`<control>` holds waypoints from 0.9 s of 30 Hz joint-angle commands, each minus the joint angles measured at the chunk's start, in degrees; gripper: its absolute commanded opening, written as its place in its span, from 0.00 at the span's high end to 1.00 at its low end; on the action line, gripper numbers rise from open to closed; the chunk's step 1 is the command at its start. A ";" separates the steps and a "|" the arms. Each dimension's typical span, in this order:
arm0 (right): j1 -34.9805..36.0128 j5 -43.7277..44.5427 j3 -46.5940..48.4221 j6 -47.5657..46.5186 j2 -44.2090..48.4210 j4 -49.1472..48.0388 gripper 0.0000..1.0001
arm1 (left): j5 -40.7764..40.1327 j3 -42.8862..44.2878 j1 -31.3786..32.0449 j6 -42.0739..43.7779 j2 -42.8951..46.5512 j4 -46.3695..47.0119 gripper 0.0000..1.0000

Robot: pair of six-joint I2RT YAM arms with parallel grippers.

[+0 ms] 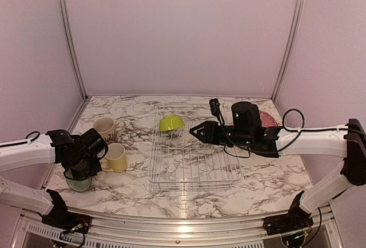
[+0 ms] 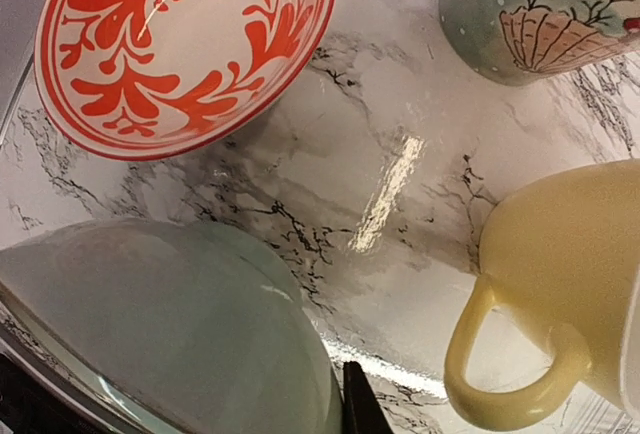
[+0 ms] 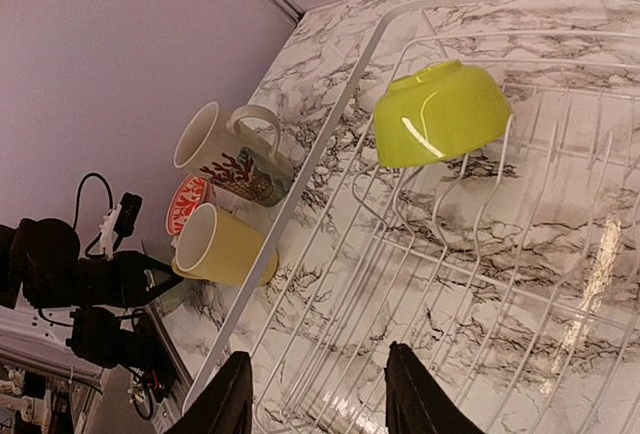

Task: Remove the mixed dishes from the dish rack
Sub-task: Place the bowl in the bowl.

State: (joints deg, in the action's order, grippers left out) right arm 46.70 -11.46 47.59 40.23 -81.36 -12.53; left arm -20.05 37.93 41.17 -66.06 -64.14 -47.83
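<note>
Over bare dish rack [image 1: 194, 175] wires, right hand [image 3: 320, 356] apart; left hand [image 1: 80, 168] clamped on pale-green bowl [image 2: 180, 334] rim.

Open dish rack [image 1: 194, 171] floor (lime bowl [image 1: 171, 123] rearward)

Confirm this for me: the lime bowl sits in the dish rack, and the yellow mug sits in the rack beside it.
Wrong on the mug. The yellow mug sits on the marble table left of the dish rack, near the cream patterned mug, not in it. The lime bowl does sit in the rack. The top external view shows this.
</note>
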 commanded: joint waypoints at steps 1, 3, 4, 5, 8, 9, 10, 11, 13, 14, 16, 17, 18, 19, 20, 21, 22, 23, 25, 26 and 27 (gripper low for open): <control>-0.09 0.03 -0.25 -0.48 1.03 0.79 0.57 | -7.71 6.48 -0.43 0.72 1.58 -6.05 1.00; -0.08 0.04 -0.10 -0.59 0.88 0.85 0.57 | -9.57 8.53 -1.50 2.83 2.05 -8.02 1.00; -0.07 0.04 -0.01 -0.59 0.77 0.86 0.57 | -9.19 9.23 -2.78 4.67 2.16 -8.16 1.00; -0.08 -0.08 0.04 -0.57 0.65 0.73 0.57 | -8.29 9.61 -4.46 6.75 2.06 -8.19 1.00; -0.06 -0.43 -0.03 -0.59 0.49 0.59 0.57 | -6.10 10.13 -10.37 12.94 1.70 -7.75 1.00; -0.06 -0.42 -0.05 -0.59 0.58 0.55 0.57 | -6.09 10.61 -12.18 14.66 1.53 -7.66 1.00; -0.13 -0.40 -0.20 -0.59 0.66 0.59 0.57 | -6.27 11.19 -13.54 16.40 1.29 -7.26 1.00; -0.13 -0.36 -0.32 -0.59 0.80 0.58 0.57 | -6.12 11.76 -14.55 18.36 0.96 -6.43 1.00; -0.14 -0.12 -0.61 -0.59 1.14 0.61 0.57 | -5.88 13.17 -16.60 22.35 -0.61 -5.38 1.00; -0.14 -0.01 -0.71 -0.59 1.31 0.58 0.57 | -5.87 13.88 -17.83 24.04 -1.76 -5.15 1.00; -0.12 0.16 -0.88 -0.67 1.57 0.82 0.57 | -6.34 14.54 -20.00 27.51 -4.05 -3.88 1.00; -0.12 0.32 -0.94 -0.74 1.70 0.85 0.57 | -6.57 14.75 -21.03 28.72 -5.19 -3.17 1.00; -0.12 0.45 -0.93 -0.76 1.81 0.93 0.57 | -6.31 14.86 -21.95 29.86 -6.58 -2.38 1.00; -0.16 0.52 -0.80 -0.81 1.86 1.08 0.57 | -5.35 14.82 -22.24 30.54 -7.44 -1.55 1.00; -0.12 0.56 -0.63 -0.77 1.86 1.28 0.57 | -4.04 14.69 -22.54 31.01 -8.35 -0.70 1.00; -0.13 0.56 -0.52 -0.95 1.93 1.37 0.57 | -2.94 14.54 -22.66 31.52 -9.24 0.04 1.00; -0.18 0.57 -0.54 -0.98 1.98 1.37 0.57 | -2.52 14.43 -22.77 31.94 -10.08 0.68 1.00; -0.12 0.63 -0.55 -1.09 2.07 1.34 0.57 | -2.81 14.30 -22.87 32.45 -10.85 1.19 1.00; -0.16 0.74 -0.67 -1.05 1.91 1.16 0.57 | -3.01 14.47 -23.12 33.79 -12.34 2.11 1.00; -0.12 0.74 -0.66 -1.03 1.72 1.23 0.57 | -3.19 14.60 -23.15 34.19 -12.88 2.33 1.00; -0.12 0.74 -0.67 -1.03 1.59 1.20 0.57 | -3.27 14.58 -23.22 34.44 -13.30 2.52 1.00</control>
State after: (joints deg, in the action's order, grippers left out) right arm 46.70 -11.40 46.83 40.07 -80.62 -12.25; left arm -22.46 51.48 18.41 -35.59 -76.03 -47.66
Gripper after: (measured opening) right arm 0.431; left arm 0.095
